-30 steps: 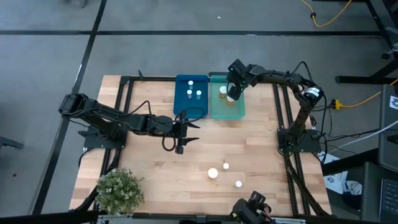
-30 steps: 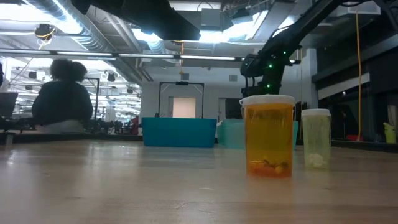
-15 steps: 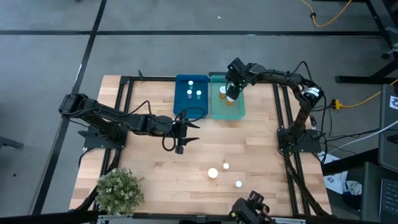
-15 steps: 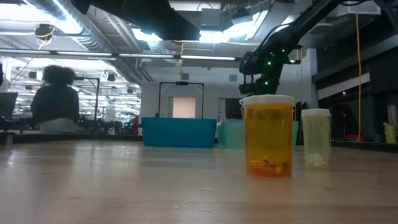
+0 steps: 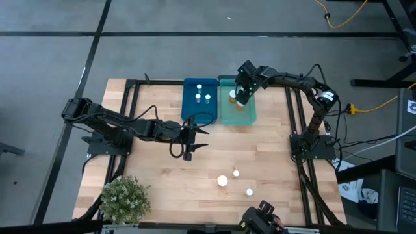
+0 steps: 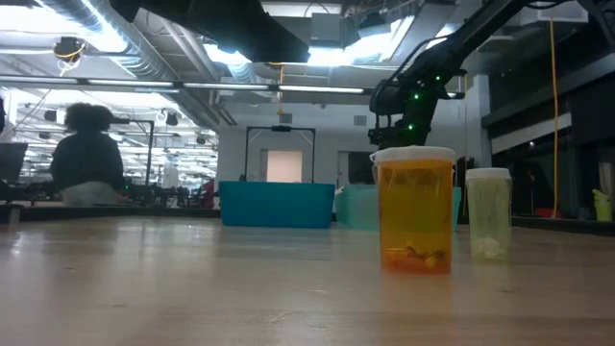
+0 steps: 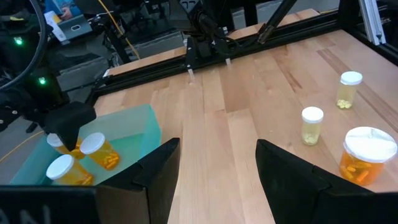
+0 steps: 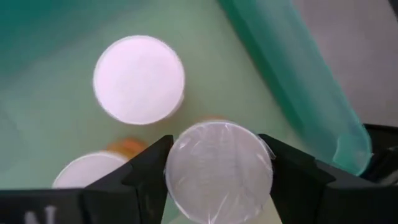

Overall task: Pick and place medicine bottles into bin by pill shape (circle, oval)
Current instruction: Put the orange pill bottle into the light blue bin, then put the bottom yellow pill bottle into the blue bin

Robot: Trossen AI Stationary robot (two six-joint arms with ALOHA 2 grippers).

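My right gripper (image 5: 240,99) reaches down into the green bin (image 5: 248,116) and is shut on a medicine bottle whose round white cap (image 8: 217,171) shows in the right wrist view. Two more white-capped amber bottles (image 8: 138,79) (image 7: 101,151) are in that bin. The blue bin (image 5: 190,107) holds several small bottles (image 5: 203,97). Three bottles stand on the table near its front: a wide amber one (image 5: 222,181) (image 6: 415,211) and two slim ones (image 5: 236,174) (image 5: 249,192). My left gripper (image 5: 203,138) is open and empty at mid-table. My right gripper pinches the bottle's white cap (image 8: 180,168) between its two fingers, one on each side of the rim. The fingers come from above, pointing down. The bottle stands upright inside the green bin; whether its bottom rests on the bin floor, I cannot tell.
The two bins stand side by side at the table's far middle. A potted plant (image 5: 125,198) sits at the near left corner. Black frame rails (image 5: 133,97) run along the table's left and right sides. A person (image 6: 86,154) shows in the room beyond.
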